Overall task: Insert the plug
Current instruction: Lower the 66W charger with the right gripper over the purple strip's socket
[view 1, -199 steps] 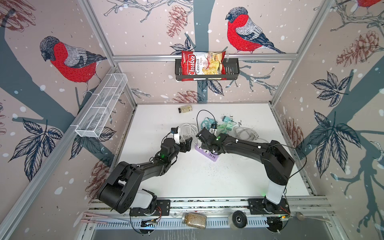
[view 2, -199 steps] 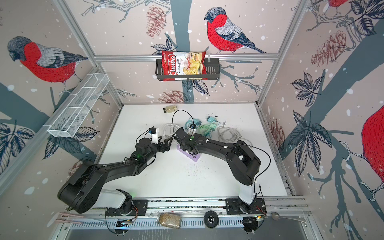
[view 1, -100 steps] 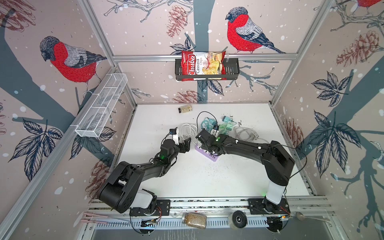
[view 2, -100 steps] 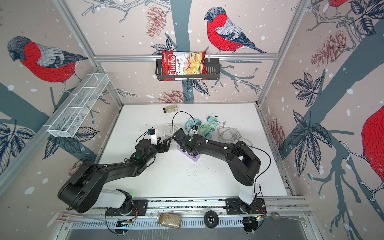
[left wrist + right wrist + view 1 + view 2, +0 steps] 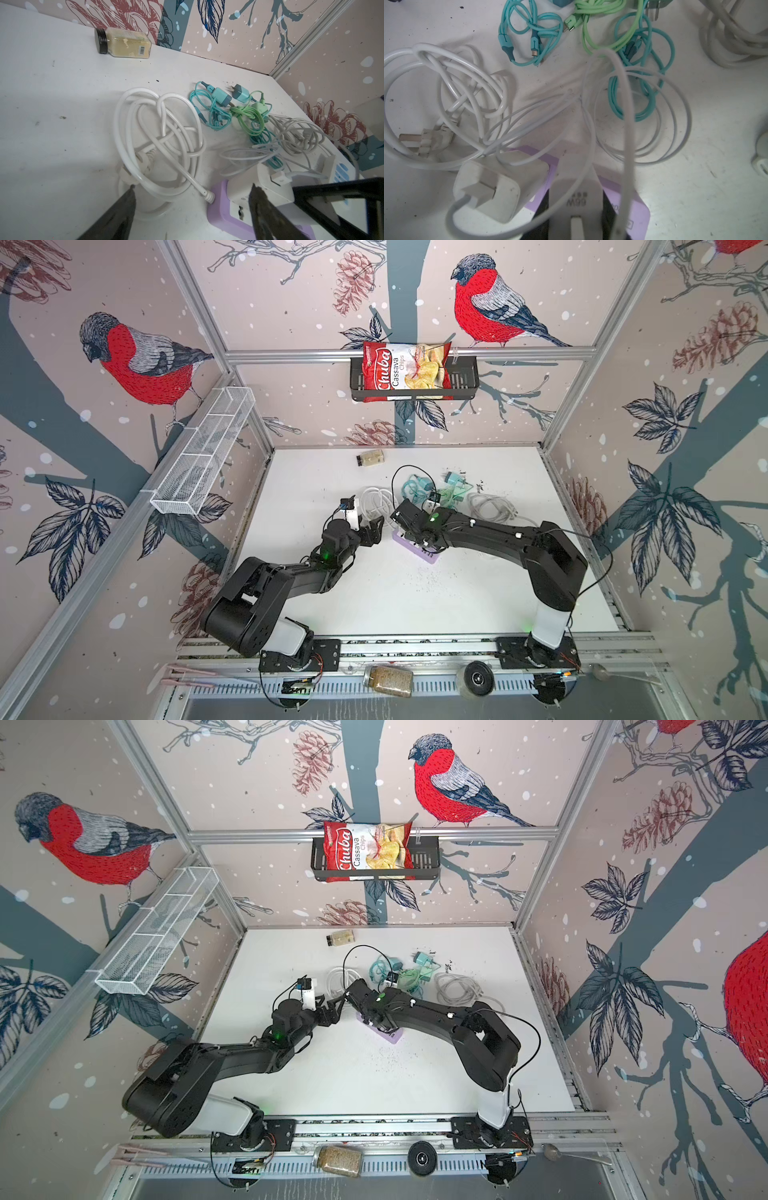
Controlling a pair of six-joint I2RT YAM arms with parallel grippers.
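Note:
A purple power strip [image 5: 430,559] [image 5: 392,1039] lies mid-table. My right gripper [image 5: 415,537] [image 5: 576,199] is shut on a white charger plug [image 5: 576,187] marked 66W, which stands on the strip's top face [image 5: 637,209]. Its prongs are hidden. Another white charger [image 5: 496,187] [image 5: 249,182] sits at the strip's end. My left gripper [image 5: 374,529] [image 5: 192,187] is open just off that end, holding nothing. One of its fingers [image 5: 259,199] is beside the charger, and the other is by the white cord.
A coiled white cord [image 5: 158,128] with a three-pin plug [image 5: 423,141] lies left of the strip. Teal and green cables with chargers [image 5: 440,489] and a grey cable [image 5: 490,506] lie behind it. A spice jar [image 5: 370,457] lies near the back wall.

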